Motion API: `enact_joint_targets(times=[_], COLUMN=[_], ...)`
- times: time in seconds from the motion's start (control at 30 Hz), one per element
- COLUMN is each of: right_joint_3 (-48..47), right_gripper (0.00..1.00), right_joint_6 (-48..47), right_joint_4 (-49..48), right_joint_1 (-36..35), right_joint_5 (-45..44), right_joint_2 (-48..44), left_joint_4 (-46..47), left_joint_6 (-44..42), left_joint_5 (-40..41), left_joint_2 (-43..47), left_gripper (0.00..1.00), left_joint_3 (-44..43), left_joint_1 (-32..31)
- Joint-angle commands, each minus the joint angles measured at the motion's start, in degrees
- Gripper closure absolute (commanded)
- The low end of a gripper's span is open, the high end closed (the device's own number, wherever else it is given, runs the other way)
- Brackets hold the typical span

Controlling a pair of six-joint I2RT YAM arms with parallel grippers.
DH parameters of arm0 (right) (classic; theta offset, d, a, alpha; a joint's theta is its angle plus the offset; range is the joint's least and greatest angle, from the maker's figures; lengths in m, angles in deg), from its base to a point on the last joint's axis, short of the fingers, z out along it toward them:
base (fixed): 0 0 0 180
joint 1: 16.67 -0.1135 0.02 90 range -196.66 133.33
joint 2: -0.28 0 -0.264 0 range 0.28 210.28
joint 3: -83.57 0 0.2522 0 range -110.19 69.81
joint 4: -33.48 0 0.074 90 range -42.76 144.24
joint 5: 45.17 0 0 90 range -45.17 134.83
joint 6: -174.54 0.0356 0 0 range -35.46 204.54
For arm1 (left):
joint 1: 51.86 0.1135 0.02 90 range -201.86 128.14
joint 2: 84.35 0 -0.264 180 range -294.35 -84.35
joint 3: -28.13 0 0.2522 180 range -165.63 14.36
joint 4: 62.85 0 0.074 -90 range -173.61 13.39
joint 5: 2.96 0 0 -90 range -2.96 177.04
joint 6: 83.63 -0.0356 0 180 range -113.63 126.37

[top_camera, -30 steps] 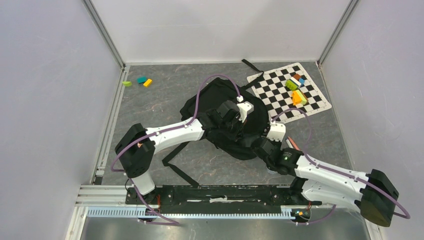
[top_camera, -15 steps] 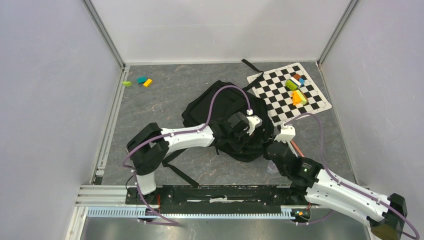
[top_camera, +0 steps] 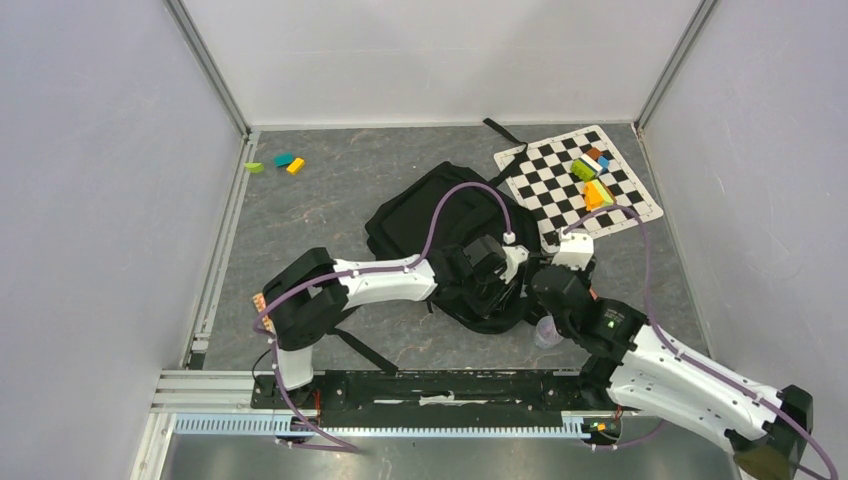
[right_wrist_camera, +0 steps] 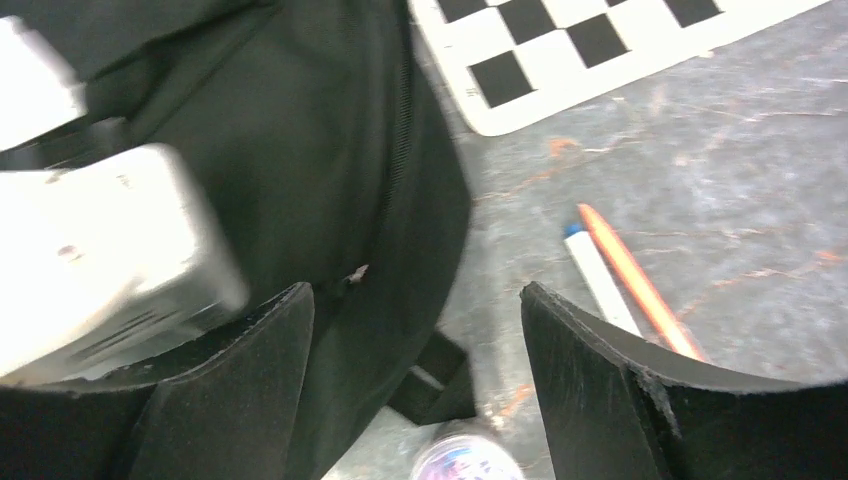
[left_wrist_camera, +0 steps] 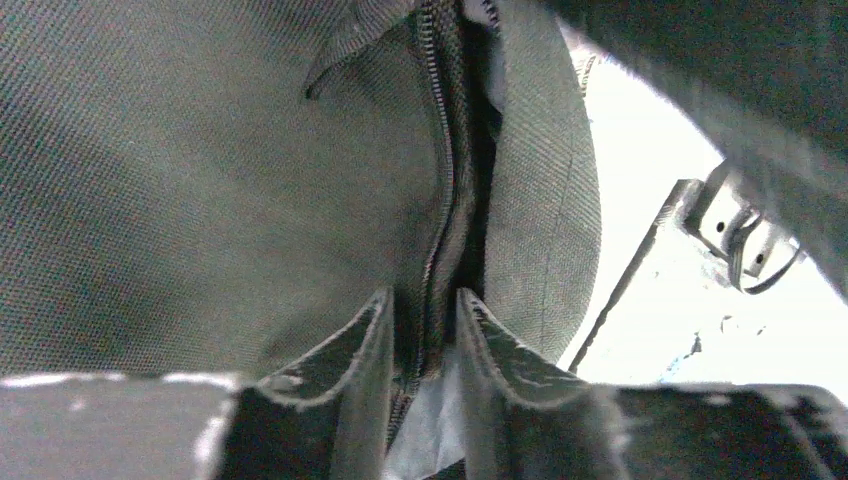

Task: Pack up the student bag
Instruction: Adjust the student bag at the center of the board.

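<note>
The student bag (top_camera: 430, 215), a black fabric backpack, lies mid-table. My left gripper (top_camera: 495, 285) presses down on its near right part. In the left wrist view the left gripper (left_wrist_camera: 425, 300) stands slightly open, and the bag's zipper seam (left_wrist_camera: 440, 180) runs through the narrow gap between its fingers. The woven bag fabric (left_wrist_camera: 200, 180) fills that view. My right gripper (top_camera: 548, 275) hovers at the bag's right edge. In its own view the right gripper (right_wrist_camera: 412, 300) is wide open and empty, over the bag's edge (right_wrist_camera: 330, 150) and the grey floor.
A small clear bottle (top_camera: 546, 332) stands on the floor below the right gripper. An orange pen (right_wrist_camera: 630, 275) and a white marker (right_wrist_camera: 600, 280) lie to its right. A checkered mat (top_camera: 560, 180) holds coloured blocks (top_camera: 592, 180). More blocks (top_camera: 285, 161) lie far left. A bag strap (top_camera: 360, 345) trails near the front rail.
The left arm has shifted right and nearer with the bag, and its jaws have parted a little. The right gripper has opened wide and risen up off the bag's edge.
</note>
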State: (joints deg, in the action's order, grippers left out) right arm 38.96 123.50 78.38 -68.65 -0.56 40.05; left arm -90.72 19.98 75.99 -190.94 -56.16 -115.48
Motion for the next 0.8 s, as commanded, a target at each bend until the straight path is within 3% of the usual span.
enact_joint_targets(times=[0.0, 0.23, 0.57, 0.77], right_joint_3=[-3.3, -0.6, 1.6, 6.6], right_gripper=[0.18, 0.13, 0.06, 0.17], right_joint_6=[-4.0, -8.2, -5.5, -2.3], right_joint_4=[1.1, -8.5, -14.3, -17.1], right_joint_1=[7.9, 19.0, 20.0, 20.0], right_joint_5=[0.4, 14.8, 22.5, 28.2], right_joint_2=[1.6, 1.9, 4.4, 5.2], left_joint_4=[3.1, 6.0, 12.4, 13.8], left_joint_6=[-0.9, -2.5, -5.1, -4.4], left_joint_5=[-7.8, -4.2, 4.7, 7.6], left_joint_2=[3.4, 8.1, 16.6, 17.8], left_gripper=[0.60, 0.39, 0.09, 0.01], left_joint_3=[1.2, 4.3, 10.4, 11.1], left_joint_1=[-0.7, -0.8, -0.7, -0.2])
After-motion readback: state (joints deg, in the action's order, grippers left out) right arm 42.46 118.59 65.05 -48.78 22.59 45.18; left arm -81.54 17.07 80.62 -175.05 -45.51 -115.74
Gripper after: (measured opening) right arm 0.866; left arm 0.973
